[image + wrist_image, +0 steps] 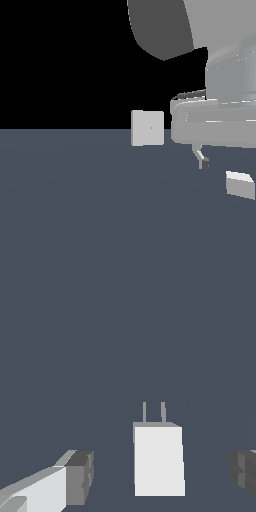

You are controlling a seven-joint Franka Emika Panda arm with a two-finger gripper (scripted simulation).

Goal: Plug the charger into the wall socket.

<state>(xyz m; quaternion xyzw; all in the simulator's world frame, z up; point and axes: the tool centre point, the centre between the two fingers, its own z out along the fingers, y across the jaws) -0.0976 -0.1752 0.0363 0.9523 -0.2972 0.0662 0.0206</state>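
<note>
1. The gripper (160, 476) hangs above the dark floor (75, 200), its jaws spread wide and nothing pinched between them.
2. In the wrist view, the charger (158, 460) lies on the floor in the gap between the two fingers (80, 476), touching neither pad.
3. Two thin grey prongs (153, 412) stick out of one end of the charger, pointing away from the fingers.
4. In the exterior view, the charger (240, 184) sits low at the exterior view's right, with one dark fingertip (204, 163) hovering above it and to its left.
5. The wall socket (147, 128) stands upright on the floor, well apart from the charger, near the exterior view's middle, a tiny dark mark at its centre.
6. The arm's bulky pale grey body (220, 110) fills the upper right of the exterior view.
</note>
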